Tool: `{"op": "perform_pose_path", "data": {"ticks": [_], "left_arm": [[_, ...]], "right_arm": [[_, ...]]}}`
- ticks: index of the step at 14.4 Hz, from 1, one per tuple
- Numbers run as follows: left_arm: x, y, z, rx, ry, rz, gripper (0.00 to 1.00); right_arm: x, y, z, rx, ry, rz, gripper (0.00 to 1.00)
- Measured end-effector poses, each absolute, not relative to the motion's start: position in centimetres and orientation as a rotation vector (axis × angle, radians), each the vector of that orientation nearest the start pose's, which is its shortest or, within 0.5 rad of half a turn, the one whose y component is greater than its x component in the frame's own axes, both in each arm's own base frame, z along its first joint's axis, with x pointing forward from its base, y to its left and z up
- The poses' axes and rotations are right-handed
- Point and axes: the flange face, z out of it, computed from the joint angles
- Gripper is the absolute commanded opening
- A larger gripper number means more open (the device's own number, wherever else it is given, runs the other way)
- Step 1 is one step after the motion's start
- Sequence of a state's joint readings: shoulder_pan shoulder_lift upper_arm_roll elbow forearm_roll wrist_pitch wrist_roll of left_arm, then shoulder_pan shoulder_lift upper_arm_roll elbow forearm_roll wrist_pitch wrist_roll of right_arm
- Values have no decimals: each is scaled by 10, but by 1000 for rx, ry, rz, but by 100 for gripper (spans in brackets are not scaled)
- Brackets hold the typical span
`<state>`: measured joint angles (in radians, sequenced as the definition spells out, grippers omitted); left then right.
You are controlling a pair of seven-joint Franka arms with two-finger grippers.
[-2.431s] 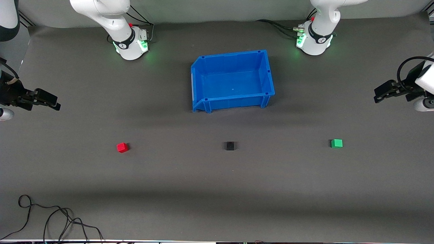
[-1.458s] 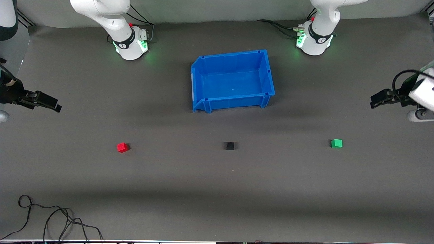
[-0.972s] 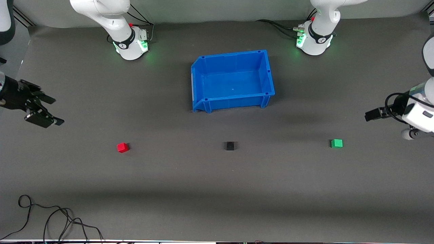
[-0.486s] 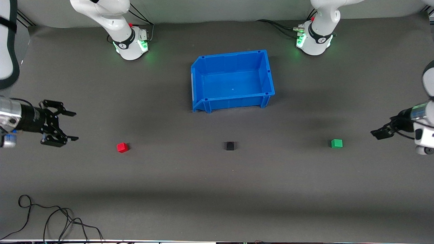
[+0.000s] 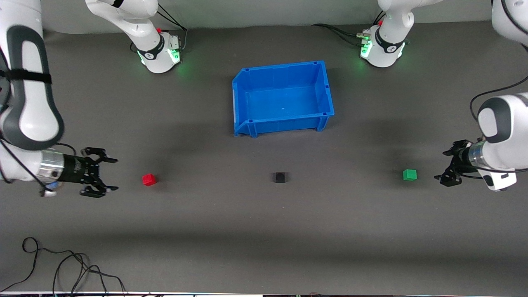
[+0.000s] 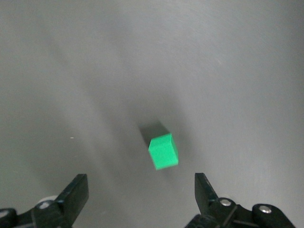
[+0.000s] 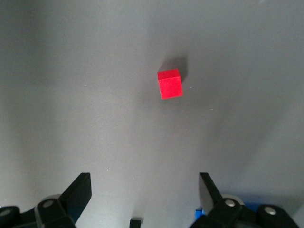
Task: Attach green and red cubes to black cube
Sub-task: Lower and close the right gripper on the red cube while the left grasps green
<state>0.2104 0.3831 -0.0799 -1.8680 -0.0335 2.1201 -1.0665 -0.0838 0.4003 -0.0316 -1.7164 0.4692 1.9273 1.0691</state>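
- The right end effector (image 5: 108, 174) hangs well above the counter (image 5: 264, 231) toward the right arm's end, pointing at the red cube, its fingers (image 7: 76, 194) spread wide and holding nothing.
- The red cube (image 5: 149, 179) sits on the counter below that end effector, clear of its fingertips; the right wrist view shows it (image 7: 169, 84) ahead of the gap between the fingers.
- A loose black cable (image 5: 62, 266) lies coiled on the counter, nearer to the front camera than the red cube, at the right arm's end.
- A blue bin (image 5: 326, 99) stands mid-counter, farther from the front camera than the row of cubes.
- The black cube (image 5: 279, 177) rests between the two coloured cubes, well apart from each and nearer to the front camera than the bin.
- The green cube (image 5: 409, 174) lies on the counter toward the left arm's end, touching nothing; the left wrist view shows it (image 6: 164, 151) ahead of the parted fingers.
- The left end effector (image 5: 445, 167) is well above the counter near the green cube, aimed at it, its fingers (image 6: 203, 191) released wide with nothing between them.
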Motion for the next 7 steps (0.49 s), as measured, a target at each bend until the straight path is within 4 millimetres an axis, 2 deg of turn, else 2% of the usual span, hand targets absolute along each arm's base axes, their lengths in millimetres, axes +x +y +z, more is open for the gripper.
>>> {"op": "perform_pose_path", "data": {"ticks": [3, 5, 7], "left_arm": [[613, 85, 258, -2397, -2018, 192, 92], [606, 82, 231, -2343, -2074, 198, 92], [601, 80, 213, -2318, -2098, 202, 92]], "right_arm": [[635, -49, 289, -2190, 1743, 537, 100], [633, -57, 254, -2204, 1675, 563, 100], [630, -63, 219, -2233, 1624, 574, 100]]}}
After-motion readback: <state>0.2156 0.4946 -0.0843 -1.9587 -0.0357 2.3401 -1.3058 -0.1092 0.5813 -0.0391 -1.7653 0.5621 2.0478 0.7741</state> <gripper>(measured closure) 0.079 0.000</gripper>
